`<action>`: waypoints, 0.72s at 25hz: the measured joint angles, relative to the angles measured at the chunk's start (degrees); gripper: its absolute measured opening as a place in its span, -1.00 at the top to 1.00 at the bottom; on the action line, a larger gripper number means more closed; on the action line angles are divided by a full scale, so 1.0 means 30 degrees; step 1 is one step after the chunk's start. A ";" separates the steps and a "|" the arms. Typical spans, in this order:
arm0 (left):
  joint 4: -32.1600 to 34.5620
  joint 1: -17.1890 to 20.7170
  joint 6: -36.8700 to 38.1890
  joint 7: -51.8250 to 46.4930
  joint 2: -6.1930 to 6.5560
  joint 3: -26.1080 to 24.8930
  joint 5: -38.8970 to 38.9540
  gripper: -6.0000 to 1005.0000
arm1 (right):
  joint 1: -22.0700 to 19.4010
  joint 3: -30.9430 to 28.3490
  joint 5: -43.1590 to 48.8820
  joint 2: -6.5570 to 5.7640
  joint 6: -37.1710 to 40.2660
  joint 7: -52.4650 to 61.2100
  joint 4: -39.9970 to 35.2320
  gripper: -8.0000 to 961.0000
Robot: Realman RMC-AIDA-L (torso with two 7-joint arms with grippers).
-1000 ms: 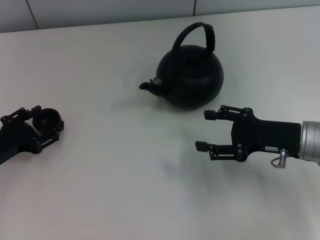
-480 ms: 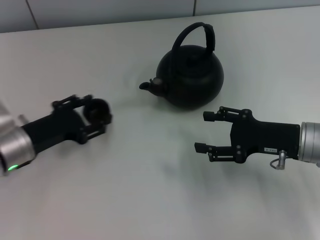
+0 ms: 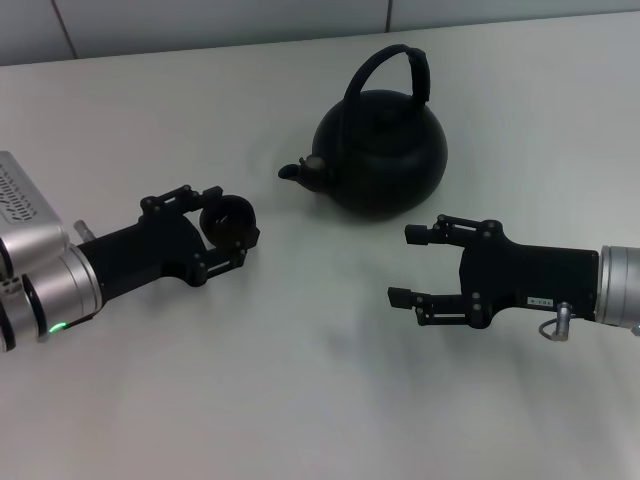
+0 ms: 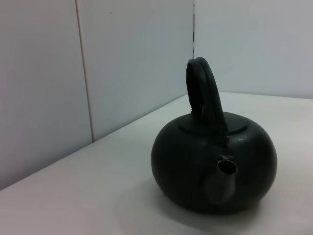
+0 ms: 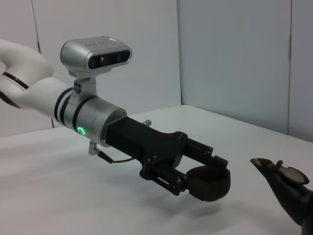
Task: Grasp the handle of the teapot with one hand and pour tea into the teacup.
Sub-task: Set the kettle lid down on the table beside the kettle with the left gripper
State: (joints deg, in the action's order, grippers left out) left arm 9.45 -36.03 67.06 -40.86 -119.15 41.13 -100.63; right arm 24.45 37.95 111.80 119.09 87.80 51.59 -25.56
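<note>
The matte-black teapot stands on the white table at the back centre, its spout pointing left and its arched handle upright. It also shows in the left wrist view. My left gripper is shut on the small dark teacup and holds it left of the spout, a short gap away. The right wrist view shows the teacup between the left gripper's fingers, just above the table. My right gripper is open and empty, in front of the teapot and a little to its right.
The white table runs to a grey panelled wall at the back. Nothing else stands on the table.
My left gripper has carried the teacup from the far left edge rightward, to just left of the spout. The right arm and the teapot have not moved.
</note>
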 joint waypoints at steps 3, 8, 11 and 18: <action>-0.0103 -0.0001 -0.0073 0.0022 -0.0004 0.0001 0.0000 -0.38 | 0.0021 0.0016 -0.0001 0.0000 0.0000 0.0000 0.0008 -0.67; -0.0395 -0.0024 -0.0597 0.0299 -0.0008 0.0001 -0.0001 -0.38 | 0.0063 0.0034 0.0000 0.0000 0.0001 0.0000 -0.0038 -0.66; -0.1039 -0.0227 -0.1400 0.0981 -0.0009 -0.0136 0.0000 -0.38 | 0.0085 0.0036 0.0000 -0.0001 0.0001 0.0000 -0.0056 -0.66; -0.1213 -0.0273 -0.1370 0.1246 -0.0008 -0.0199 0.0013 -0.38 | 0.0083 0.0037 0.0000 -0.0002 0.0008 0.0000 -0.0065 -0.65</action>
State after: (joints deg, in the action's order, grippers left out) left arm 5.82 -36.85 62.95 -37.12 -119.17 40.54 -100.59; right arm 24.70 38.06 111.80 119.09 87.83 51.59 -25.75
